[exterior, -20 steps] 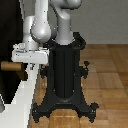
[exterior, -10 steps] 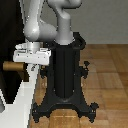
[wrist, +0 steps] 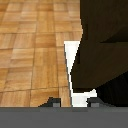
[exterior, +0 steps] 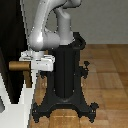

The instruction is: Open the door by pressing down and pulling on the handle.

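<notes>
The door is a tall black-brown panel at the exterior view's left edge. It shows in the wrist view as a dark mass. The handle is a tan stem sticking out of the door, with its lever hanging downward. My gripper points down right beside the lever, its white hand just to the right of the stem's end. In the wrist view the two fingertips stand well apart, so the gripper is open. Nothing lies between them there. I cannot tell whether a finger touches the lever.
A white frame and ledge run below the door, seen as a white strip in the wrist view. The black robot pedestal with its splayed feet stands close to the handle's right in the exterior view. Wooden floor surrounds it.
The gripper has shifted slightly toward the exterior view's right and a little lower along the handle. The lever now hangs down.
</notes>
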Available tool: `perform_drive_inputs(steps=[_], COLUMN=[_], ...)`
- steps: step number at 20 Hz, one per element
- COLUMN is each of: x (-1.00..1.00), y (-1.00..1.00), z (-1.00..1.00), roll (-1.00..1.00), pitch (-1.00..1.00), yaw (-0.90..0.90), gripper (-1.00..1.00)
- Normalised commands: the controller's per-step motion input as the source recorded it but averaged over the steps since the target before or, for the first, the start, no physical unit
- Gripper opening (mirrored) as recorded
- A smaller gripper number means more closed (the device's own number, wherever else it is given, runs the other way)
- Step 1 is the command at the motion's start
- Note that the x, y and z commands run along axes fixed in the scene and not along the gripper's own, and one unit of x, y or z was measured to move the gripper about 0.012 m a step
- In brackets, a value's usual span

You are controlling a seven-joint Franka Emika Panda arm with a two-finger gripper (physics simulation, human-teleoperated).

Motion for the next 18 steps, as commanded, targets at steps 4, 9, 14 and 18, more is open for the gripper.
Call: perform_drive_inputs(steps=[4,9,14,18], x=[0.00,0.00,0.00,0.00], y=[0.25,0.20,0.40,1.00], z=[-0.50,-0.20,0.00,0.00], roll=[0.00,0.00,0.00,0.00], pitch=[0.00,0.00,0.00,0.00], yaw=[0.00,0.00,0.00,0.00], gripper=[-1.00,-1.00,-1.00,-1.00])
